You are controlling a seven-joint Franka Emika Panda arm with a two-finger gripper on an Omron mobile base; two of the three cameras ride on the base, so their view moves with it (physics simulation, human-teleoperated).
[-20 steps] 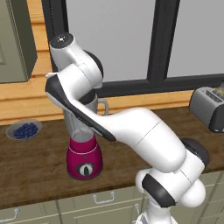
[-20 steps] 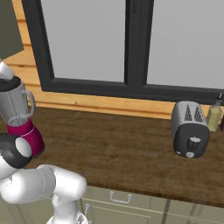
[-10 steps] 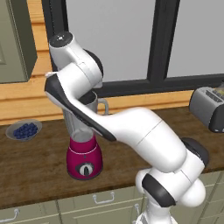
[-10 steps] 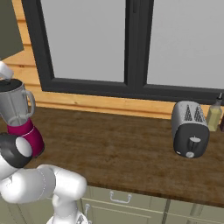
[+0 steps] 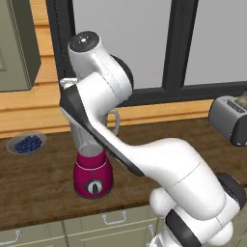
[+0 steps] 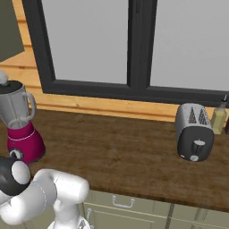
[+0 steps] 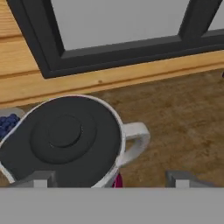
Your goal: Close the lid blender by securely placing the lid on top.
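The blender [image 5: 92, 171] stands on the wooden counter, its magenta base and black dial showing below my arm, which covers most of the clear jar. In the right base view the blender [image 6: 20, 118] is at the far left with the dark lid [image 6: 11, 86] flat on its rim. From above, the round black lid [image 7: 63, 138] fills the jar's mouth, with the jar handle [image 7: 135, 140] to its right. My gripper [image 7: 111, 179] hangs just above it, open. The fingertips [image 7: 40, 178] stand wide apart and hold nothing.
A grey bowl of blueberries [image 5: 26, 143] sits left of the blender near the wall. A silver toaster [image 6: 193, 132] and a bottle [image 6: 219, 118] stand far to the right. Behind the counter [image 6: 112, 152] runs a wooden sill under a dark-framed window.
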